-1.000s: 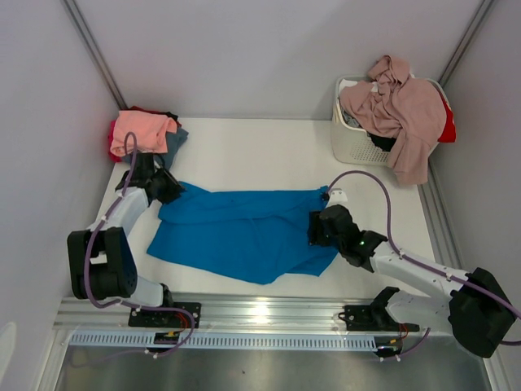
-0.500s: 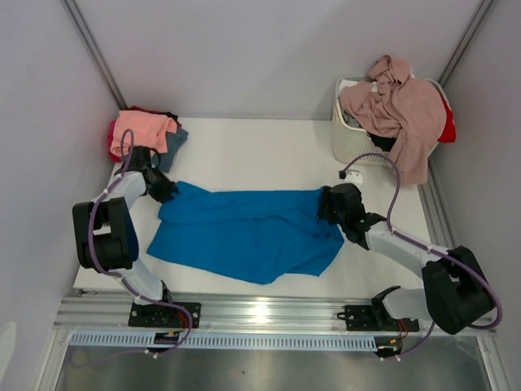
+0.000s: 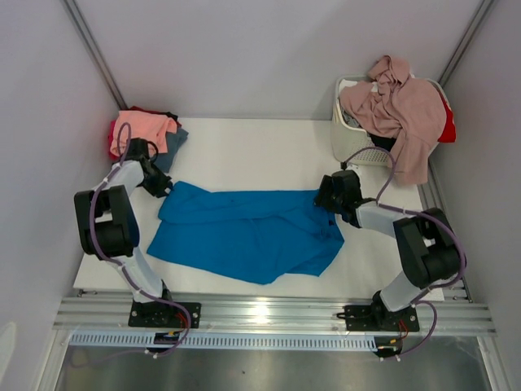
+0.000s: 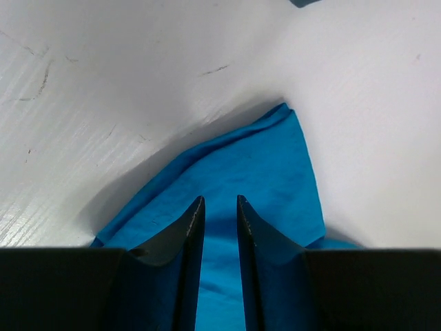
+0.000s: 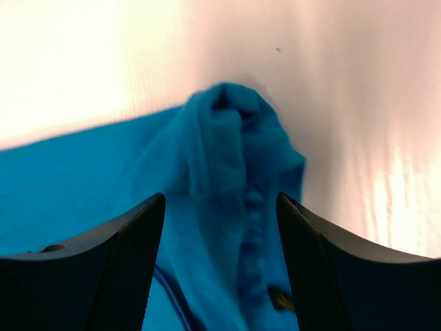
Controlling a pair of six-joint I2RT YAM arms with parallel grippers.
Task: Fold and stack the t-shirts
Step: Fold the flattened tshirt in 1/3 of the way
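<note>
Since a second ago both arms have swung round, and my left tool point(image 4: 220, 200) has narrowed to a slit over a corner of the bright blue t-shirt point(image 3: 244, 232); I cannot tell whether it pinches. My right tool point(image 5: 220, 196) stands spread, with bunched cloth just ahead between its fingers. Scuffed white desk point(image 3: 260, 151) runs on beyond both tips.

No writing, label, brand mark, number or sign could be read in any view. None was legible on the bright blue t-shirt point(image 3: 244, 232), the white basket point(image 3: 346, 140) or the tabletop point(image 3: 244, 155).
</note>
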